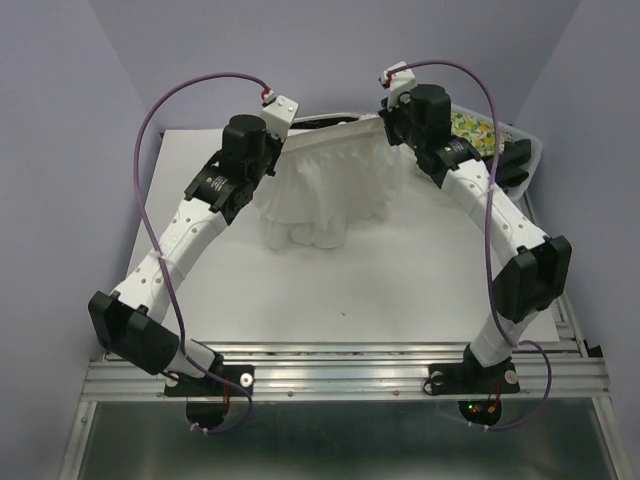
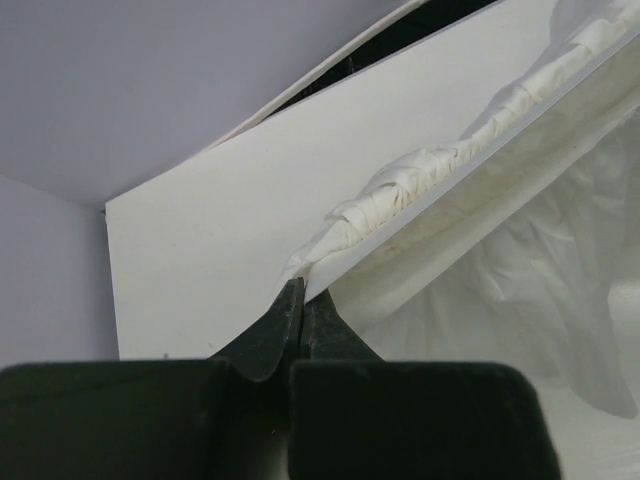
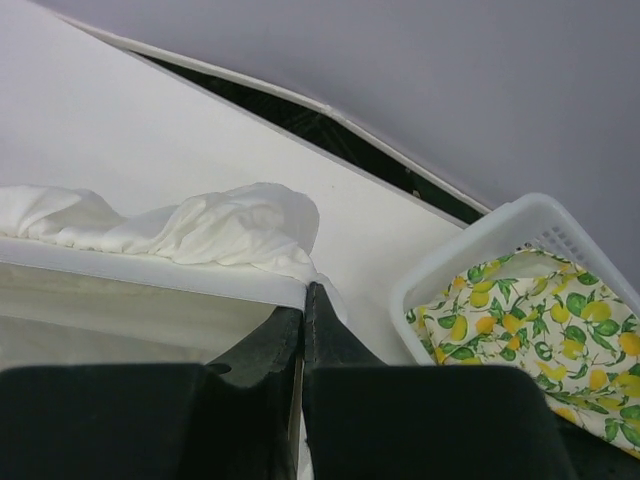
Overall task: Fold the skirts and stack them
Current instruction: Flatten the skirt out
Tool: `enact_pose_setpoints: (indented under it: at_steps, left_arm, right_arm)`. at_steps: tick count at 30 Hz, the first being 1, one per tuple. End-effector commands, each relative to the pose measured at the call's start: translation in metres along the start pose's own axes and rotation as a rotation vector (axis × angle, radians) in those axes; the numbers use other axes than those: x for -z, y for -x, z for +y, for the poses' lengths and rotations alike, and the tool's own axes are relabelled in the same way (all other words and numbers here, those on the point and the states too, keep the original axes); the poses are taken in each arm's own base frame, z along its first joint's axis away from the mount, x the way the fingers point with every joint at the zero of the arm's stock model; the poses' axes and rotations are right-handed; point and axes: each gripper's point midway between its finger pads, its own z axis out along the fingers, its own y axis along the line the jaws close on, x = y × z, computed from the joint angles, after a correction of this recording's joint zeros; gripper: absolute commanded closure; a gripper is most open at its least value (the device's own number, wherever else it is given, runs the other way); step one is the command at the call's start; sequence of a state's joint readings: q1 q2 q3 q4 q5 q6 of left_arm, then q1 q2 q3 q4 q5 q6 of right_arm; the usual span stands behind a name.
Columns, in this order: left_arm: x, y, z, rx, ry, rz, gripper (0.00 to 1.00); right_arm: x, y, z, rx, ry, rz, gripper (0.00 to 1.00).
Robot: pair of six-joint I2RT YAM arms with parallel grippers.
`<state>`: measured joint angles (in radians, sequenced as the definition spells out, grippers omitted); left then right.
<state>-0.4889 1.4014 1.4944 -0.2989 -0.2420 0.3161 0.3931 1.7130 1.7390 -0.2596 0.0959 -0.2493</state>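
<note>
The plain white skirt (image 1: 318, 190) hangs stretched by its waistband between my two grippers over the far half of the table, its hem hanging loose above the tabletop. My left gripper (image 1: 280, 143) (image 2: 300, 292) is shut on the waistband's left end (image 2: 420, 180). My right gripper (image 1: 393, 133) (image 3: 305, 296) is shut on the right end (image 3: 240, 230). The lemon-print skirt (image 1: 470, 125) (image 3: 530, 310) lies in the white mesh basket (image 1: 533, 150) (image 3: 470, 245) at the far right. Black cloth (image 1: 516, 160), apparently the black skirt, lies in the basket beside it.
The white table (image 1: 350, 290) runs from the arms' bases to the purple back wall. A dark gap (image 3: 330, 125) lies between the table's far edge and that wall. The basket stands close behind my right arm's forearm.
</note>
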Motion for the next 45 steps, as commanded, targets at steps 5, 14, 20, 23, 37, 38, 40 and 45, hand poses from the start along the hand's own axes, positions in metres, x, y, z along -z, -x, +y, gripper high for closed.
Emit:
enact_pose_setpoints:
  at_steps: [5,14,20,23,37,38,40,45]
  left_arm:
    - [-0.057,0.007,0.091,0.137,0.204,-0.013,1.0]
    - [-0.136,0.063,0.147,0.161,0.312,-0.172,1.0]
    - [-0.153,0.099,0.189,0.203,0.439,-0.372,1.0]
    - [-0.173,0.084,0.177,0.179,0.398,-0.388,1.0]
    - [-0.247,-0.087,0.106,0.059,0.259,-0.149,1.0]
    - [-0.245,-0.091,0.104,0.061,0.254,-0.141,1.0]
    - [-0.237,-0.099,0.097,0.065,0.232,-0.126,1.0]
    - [-0.216,-0.092,0.098,0.083,0.233,-0.145,1.0]
  right_arm:
    - [-0.046,0.029,-0.078,-0.043,-0.327,-0.099,0.99]
    - [-0.103,0.082,-0.102,-0.081,-0.467,-0.346,0.99]
    - [-0.125,0.091,-0.105,-0.08,-0.516,-0.505,0.99]
    - [-0.138,0.08,-0.097,-0.076,-0.499,-0.558,0.99]
    - [-0.193,-0.063,-0.049,-0.029,-0.373,-0.457,0.99]
    - [-0.191,-0.069,-0.047,-0.029,-0.367,-0.447,0.99]
    - [-0.187,-0.086,-0.04,-0.023,-0.342,-0.409,0.99]
    - [-0.171,-0.077,-0.041,-0.019,-0.332,-0.404,0.99]
